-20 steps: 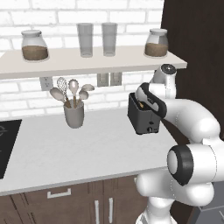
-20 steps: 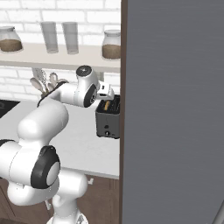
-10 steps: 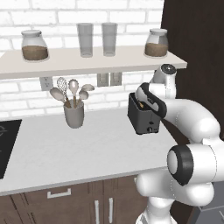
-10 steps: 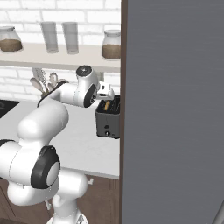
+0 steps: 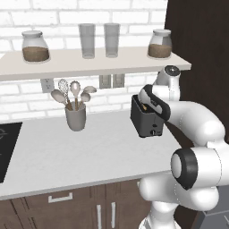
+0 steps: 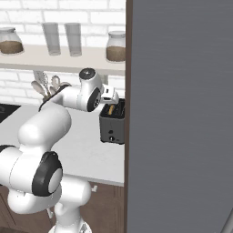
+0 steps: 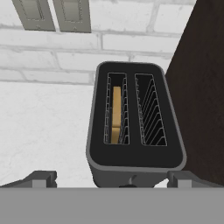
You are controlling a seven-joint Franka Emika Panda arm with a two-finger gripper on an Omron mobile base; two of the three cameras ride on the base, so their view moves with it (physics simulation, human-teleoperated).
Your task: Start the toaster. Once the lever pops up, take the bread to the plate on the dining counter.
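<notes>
Right now the toaster (image 5: 146,117) sits on the pale worktop (image 5: 80,147) against the brick wall (image 5: 27,96), at the counter's right end beside a tall dark panel (image 5: 201,53). From the left base camera it stands at about 3 o'clock of the utensil cup (image 5: 75,117), well apart from it. In the right base view the toaster (image 6: 113,123) shows a small pale knob low on its front face, and a grey panel (image 6: 182,113) hides everything to its right.

Looking down through the hand camera, the toaster (image 7: 133,122) has two slots in its top. The bread (image 7: 116,114) stands on edge, sunk in the left slot, a tan strip between the wire guides; the right slot holds only its wire rack. Two wall switches (image 7: 52,15) lie at 11 o'clock of the toaster.

The gripper (image 7: 111,179) hangs above the toaster's near end with its jaws spread wide, one fingertip (image 7: 41,178) at 8 o'clock of the toaster and the other at 4 o'clock, holding nothing. I cannot tell whether the tips touch the toaster.

On the shelf (image 5: 89,62) above stand two jars (image 5: 35,46) and two glasses (image 5: 87,40). A dark hob (image 5: 5,147) edge shows at 9 o'clock of the worktop.
</notes>
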